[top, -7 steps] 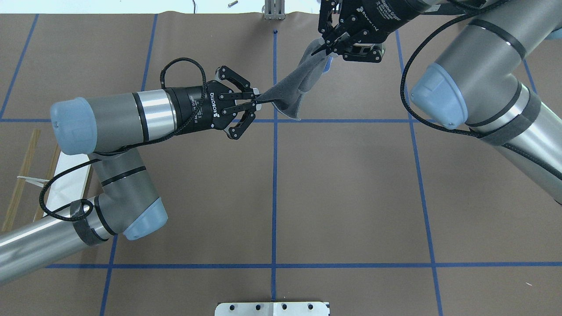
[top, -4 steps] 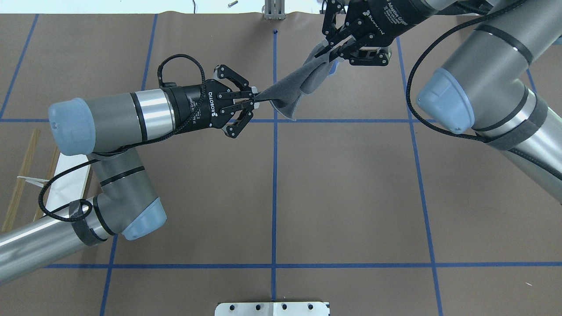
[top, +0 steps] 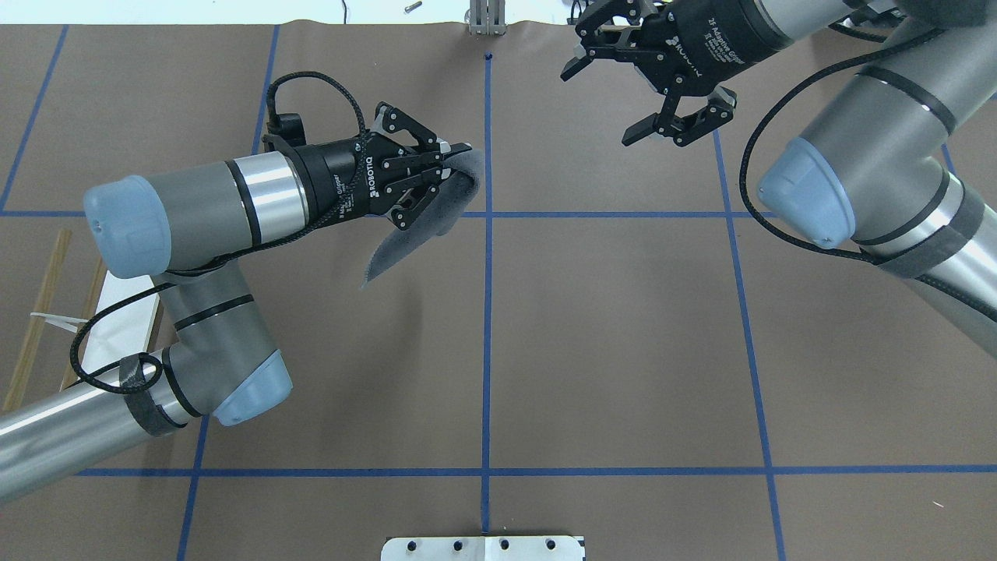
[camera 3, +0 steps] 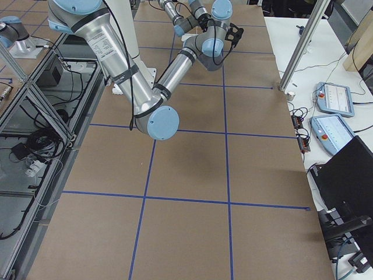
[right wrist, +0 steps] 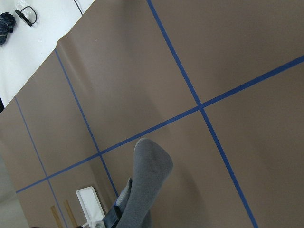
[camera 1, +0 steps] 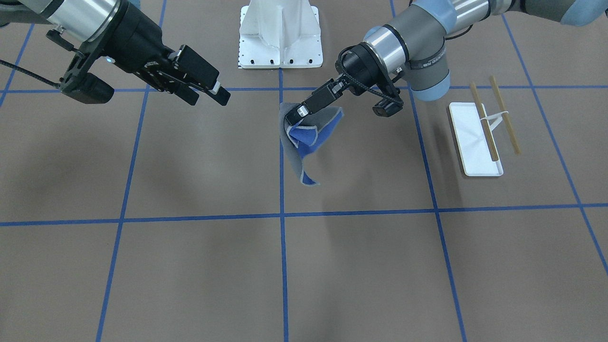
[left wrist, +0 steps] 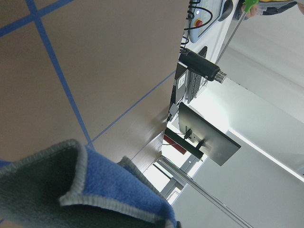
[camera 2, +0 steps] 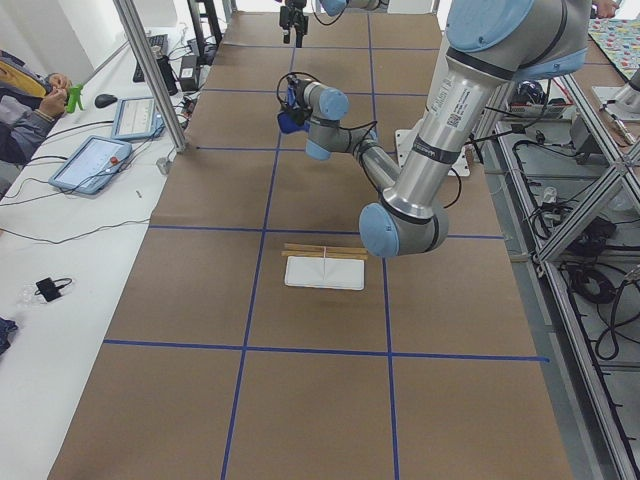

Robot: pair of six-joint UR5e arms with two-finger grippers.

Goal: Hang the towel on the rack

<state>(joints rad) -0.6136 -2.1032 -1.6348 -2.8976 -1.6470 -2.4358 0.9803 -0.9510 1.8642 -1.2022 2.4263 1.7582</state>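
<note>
The towel [top: 420, 230], dark grey with a bright blue side, hangs from my left gripper [top: 458, 156], which is shut on its top corner above the table. In the front-facing view the towel [camera 1: 304, 142] droops in folds below that gripper [camera 1: 300, 112]. My right gripper [top: 596, 109] is open and empty; it also shows in the front-facing view [camera 1: 221, 95]. The rack [camera 1: 479, 142], a white base with two wooden rods [camera 1: 495, 114], stands beyond my left arm; it is partly hidden in the overhead view [top: 117, 319].
A large white bolted pedestal [camera 1: 280, 33] stands at the robot's base. Brown paper with blue tape lines covers the table. Operators, tablets and cables lie on the white bench [camera 2: 90, 160] along the far edge.
My right gripper has opened and let go of the towel, pulling away. The towel, stretched between both grippers before, now hangs from the left gripper alone and has swung back under it.
</note>
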